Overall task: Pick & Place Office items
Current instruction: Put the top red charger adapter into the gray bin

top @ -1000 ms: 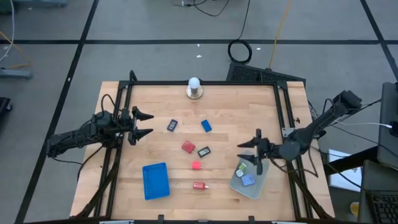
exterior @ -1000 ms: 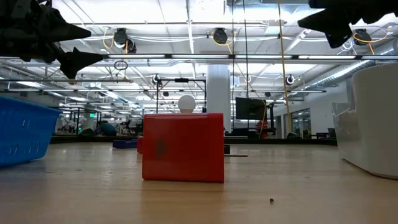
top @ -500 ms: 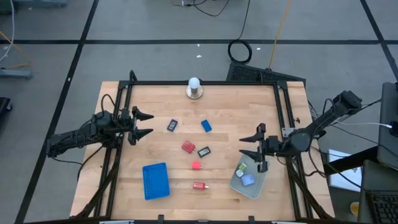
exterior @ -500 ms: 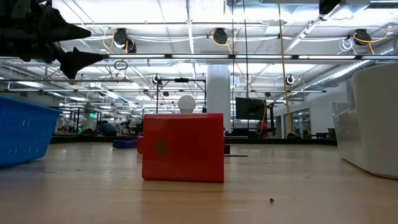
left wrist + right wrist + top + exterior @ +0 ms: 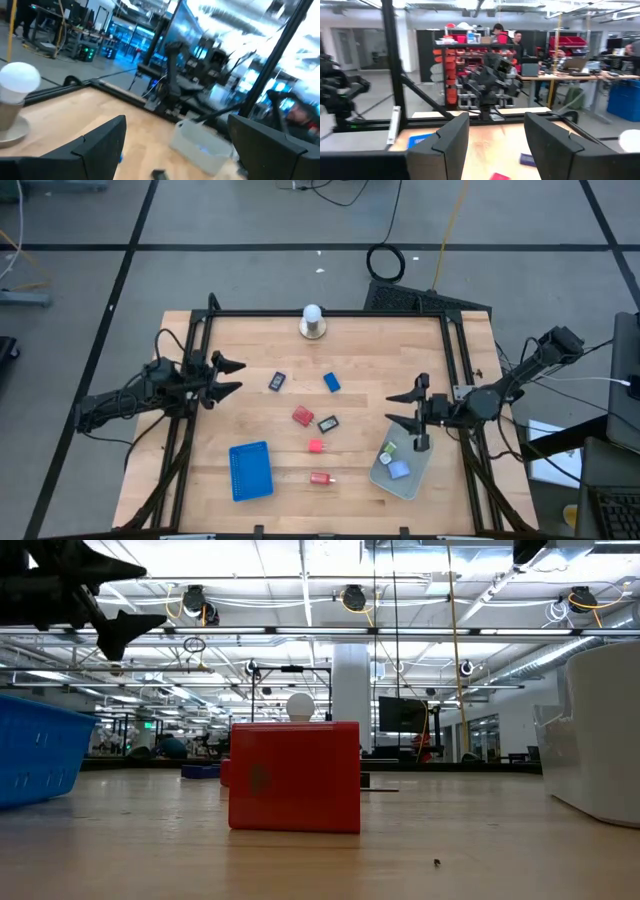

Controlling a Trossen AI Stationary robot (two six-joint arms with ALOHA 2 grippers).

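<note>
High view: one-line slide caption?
Both open grippers, left and right, hover over a wooden table with small office items scattered between them.

Red [image 5: 303,416], pink [image 5: 316,446], blue [image 5: 331,382] blocks and black rectangles [image 5: 277,381] lie scattered mid-table.

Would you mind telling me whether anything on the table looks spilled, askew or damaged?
Nothing stands out. Six small office items lie scattered but intact on the wood, the clear bin holds a few more, and the white ball sits upright on its base.
</note>
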